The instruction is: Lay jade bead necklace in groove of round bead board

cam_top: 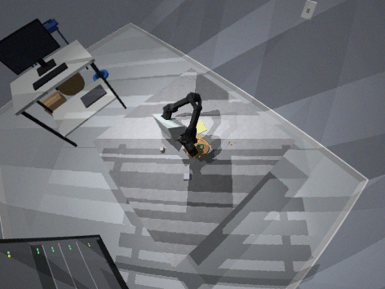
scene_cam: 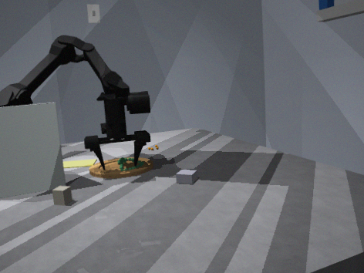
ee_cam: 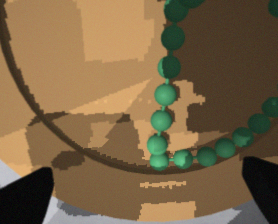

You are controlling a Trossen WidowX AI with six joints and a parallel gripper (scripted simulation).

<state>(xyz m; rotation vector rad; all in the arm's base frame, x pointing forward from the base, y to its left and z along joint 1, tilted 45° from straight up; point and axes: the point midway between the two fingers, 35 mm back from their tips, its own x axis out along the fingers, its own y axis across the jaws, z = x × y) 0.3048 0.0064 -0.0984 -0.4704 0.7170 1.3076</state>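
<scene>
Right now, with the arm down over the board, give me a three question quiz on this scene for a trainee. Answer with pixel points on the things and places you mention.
1. True or false: the gripper [scene_cam: 119, 167] [ee_cam: 148, 170] is holding the green bead necklace [scene_cam: 123, 161] [ee_cam: 161, 120].
2. Which lies on the round board [scene_cam: 96, 172] [ee_cam: 112, 145]? A) the yellow sheet B) the green bead necklace C) the pale lavender block
3. Fill in: in the wrist view, the left part of the board's groove [ee_cam: 19, 82] has ____ beads in it.

Key: 1 false; 2 B; 3 no
</scene>
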